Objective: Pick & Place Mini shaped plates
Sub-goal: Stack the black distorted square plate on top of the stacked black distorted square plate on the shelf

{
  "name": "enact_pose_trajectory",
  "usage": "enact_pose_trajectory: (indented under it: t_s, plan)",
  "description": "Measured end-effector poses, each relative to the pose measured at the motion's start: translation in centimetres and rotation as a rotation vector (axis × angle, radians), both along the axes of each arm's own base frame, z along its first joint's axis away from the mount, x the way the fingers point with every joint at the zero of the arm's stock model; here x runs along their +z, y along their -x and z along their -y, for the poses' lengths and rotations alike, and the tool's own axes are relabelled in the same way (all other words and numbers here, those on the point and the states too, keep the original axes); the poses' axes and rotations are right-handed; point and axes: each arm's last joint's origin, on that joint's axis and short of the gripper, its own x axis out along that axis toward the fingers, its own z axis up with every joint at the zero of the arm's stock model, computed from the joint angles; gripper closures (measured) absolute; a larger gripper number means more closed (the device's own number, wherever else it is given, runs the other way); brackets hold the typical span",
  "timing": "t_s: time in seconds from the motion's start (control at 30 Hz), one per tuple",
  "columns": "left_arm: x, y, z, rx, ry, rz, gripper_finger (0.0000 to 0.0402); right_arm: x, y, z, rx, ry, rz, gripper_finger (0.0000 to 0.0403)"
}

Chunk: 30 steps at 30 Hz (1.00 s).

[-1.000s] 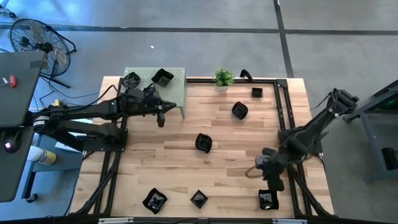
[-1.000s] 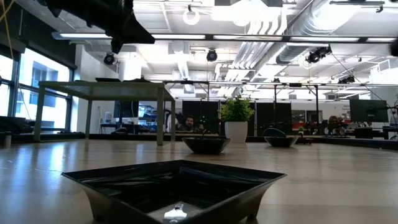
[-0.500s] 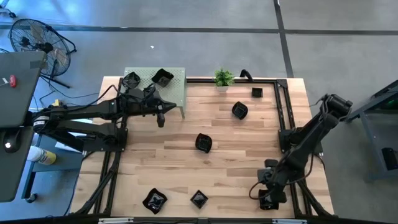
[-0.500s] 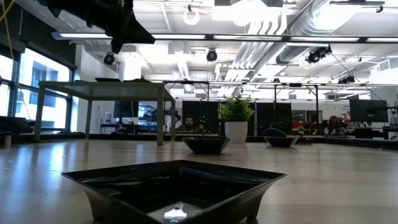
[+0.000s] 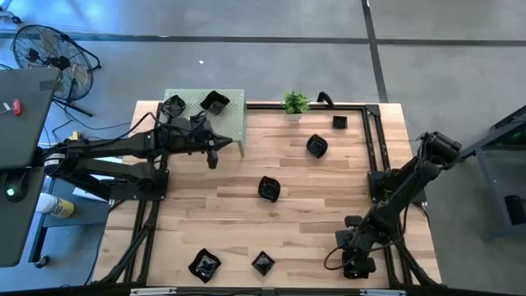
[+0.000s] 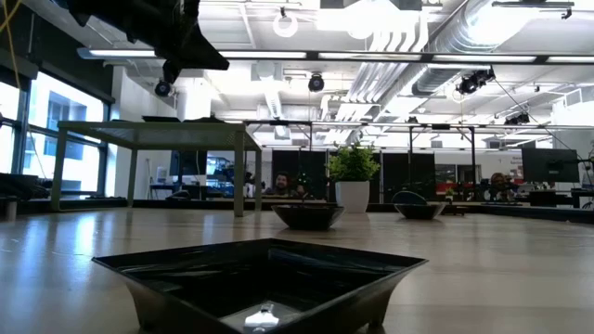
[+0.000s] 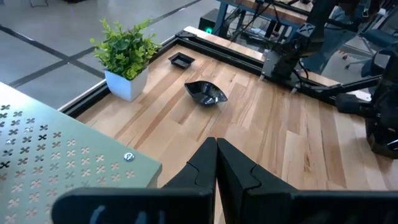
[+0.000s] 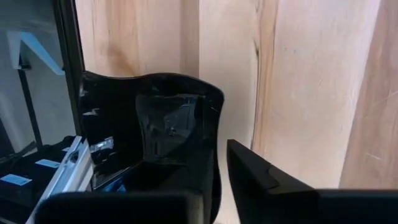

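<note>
Grey concrete floor (image 5: 246, 57) crossed by dark seams surrounds the table. A black fan (image 5: 51, 56) stands far left. White ceiling ducts (image 6: 408, 37), bright lamps, left windows (image 6: 56, 139).

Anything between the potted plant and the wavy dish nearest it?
No. Only bare wood separates the potted plant from the wavy dish; the left wrist view shows it clearly.

right claw (image 5: 357, 265) on corner plate (image 5: 353, 268) | left claw (image 5: 212, 153) beside green rack (image 5: 234, 123)

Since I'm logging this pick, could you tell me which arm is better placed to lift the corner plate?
The right: its gripper is down on that plate, fingers straddling the rim. The left gripper hangs shut, far off.
</note>
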Motion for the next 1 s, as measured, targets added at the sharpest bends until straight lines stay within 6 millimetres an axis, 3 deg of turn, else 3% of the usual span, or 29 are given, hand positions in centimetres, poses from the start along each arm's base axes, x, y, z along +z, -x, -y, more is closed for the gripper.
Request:
enact_pose_trajectory:
  t_s: [0.17, 0.4, 0.6, 0.77, 1.0]
  plan:
    - [-0.1, 0.0, 0.0, 0.0, 0.002, -0.008, 0.0401, 0.2, -0.1, 0.1, -0.007, -0.005, 0.008, 0.0398]
    - [-0.1, 0.0, 0.0, 0.001, 0.002, -0.007, 0.0401, 1.6, -0.7, 1.1, -0.11, -0.052, 0.033, 0.0399]
    - [-0.1, 0.0, 0.0, 0.001, 0.002, -0.007, 0.0401, 4.0, -2.2, 3.7, -0.327, -0.162, 0.053, 0.0395]
    - [-0.1, 0.0, 0.0, 0.001, 0.002, -0.007, 0.0401, 5.5, -5.5, 6.6, -0.51, -0.2, 0.135, 0.0397]
    - [-0.1, 0.0, 0.0, 0.001, 0.002, -0.014, 0.0401, 6.5, -13.1, 10.7, -0.679, -0.088, 0.285, 0.0397]
